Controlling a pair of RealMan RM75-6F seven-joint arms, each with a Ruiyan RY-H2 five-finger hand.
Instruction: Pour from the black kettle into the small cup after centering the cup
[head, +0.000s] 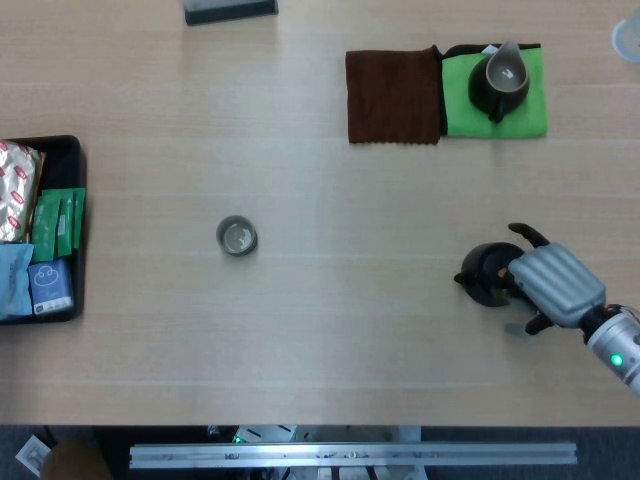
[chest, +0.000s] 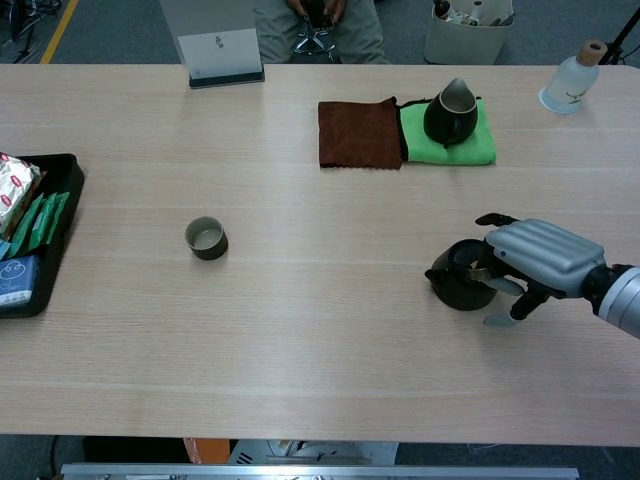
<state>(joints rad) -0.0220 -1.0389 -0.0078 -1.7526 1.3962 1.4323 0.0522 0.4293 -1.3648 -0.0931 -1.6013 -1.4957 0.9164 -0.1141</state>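
Observation:
The black kettle (head: 485, 273) (chest: 458, 286) stands on the table at the right, its spout pointing left. My right hand (head: 550, 283) (chest: 536, 256) lies over its handle side, with fingers curled at the handle and the thumb on the near side. The handle is hidden under the hand, and no firm hold shows. The small grey cup (head: 237, 236) (chest: 206, 238) stands upright left of the table's middle, far from the kettle. My left hand is out of both views.
A black pitcher (head: 499, 82) (chest: 450, 115) sits on a green cloth beside a brown cloth (head: 393, 96) (chest: 359, 133) at the back. A black tray (head: 70, 146) (chest: 63, 166) of packets is at the left edge. A bottle (chest: 572, 85) stands back right, a sign stand (chest: 220, 55) back left.

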